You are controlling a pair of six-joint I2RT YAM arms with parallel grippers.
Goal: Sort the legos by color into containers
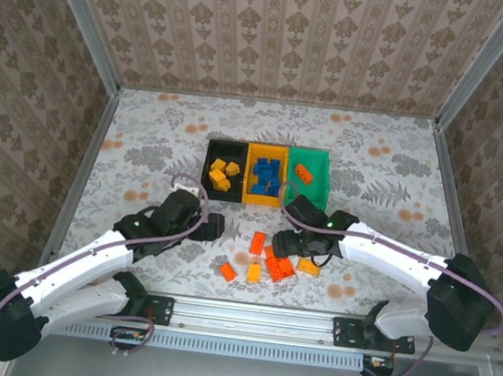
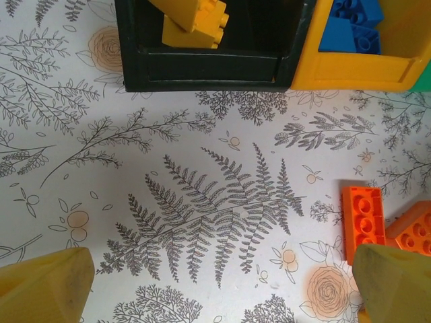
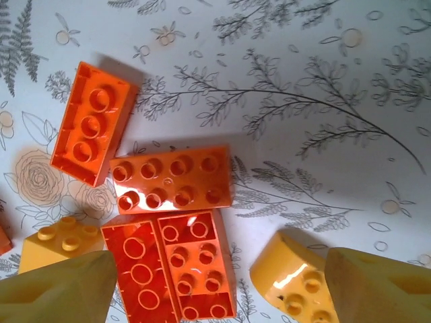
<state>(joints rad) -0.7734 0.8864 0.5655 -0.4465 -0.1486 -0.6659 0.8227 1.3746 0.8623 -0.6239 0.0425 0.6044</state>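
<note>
Picking up the next orange piece looks like the step in hand, so the right gripper (image 3: 219, 286) should centre on one brick only: the orange-red brick (image 3: 199, 266) lying studs up btwn its fingers (image 3: 60, 289), w/ a darker twin (image 3: 138, 269) touching it on the view-left finger's side. Those fingers are apart, nothing clamped. Best to drop straight, straddle the narrow width & not nudge the rounded yellow brick (image 3: 289, 282) just beside the other finger. It prob. belongs in the green bin (image 1: 322, 174), which holds an orange one. Pose: the right arm reaches inward, wrist pitched down over the loose pile. The left gripper (image 2: 222, 289) hovers w/ fingers wide apart over bare table (image 2: 202, 202). The black bin (image 2: 202, 74), w/ yellow bricks, is well ahead of its fingertips, and an orange brick (image 2: 363, 222) is just beyond the view-right finger.
</note>
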